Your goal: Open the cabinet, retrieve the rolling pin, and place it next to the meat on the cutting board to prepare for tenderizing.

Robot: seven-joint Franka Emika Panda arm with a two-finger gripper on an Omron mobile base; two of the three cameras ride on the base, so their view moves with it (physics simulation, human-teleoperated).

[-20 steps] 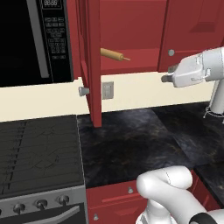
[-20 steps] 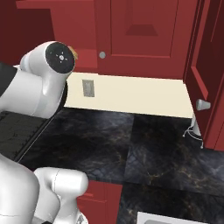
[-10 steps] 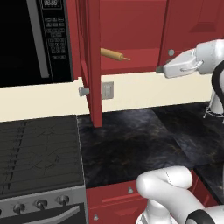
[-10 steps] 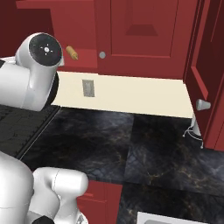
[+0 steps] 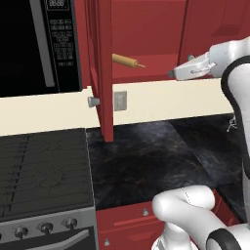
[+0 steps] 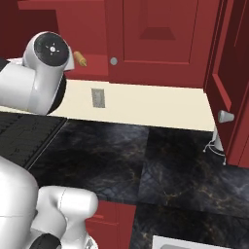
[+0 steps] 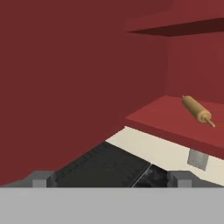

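Swinging left toward the open cabinet [image 5: 100, 73] over the last second, we carry our claw [image 5: 172, 73], fingers apart and empty, nearer the rolling pin [image 5: 126, 61] lying on the shelf ahead, so grasping comes next.

Dark-red cabinet [image 5: 102, 73] with door swung open, grey knob on its edge, tan rolling pin [image 5: 126, 61] lying on its bottom shelf
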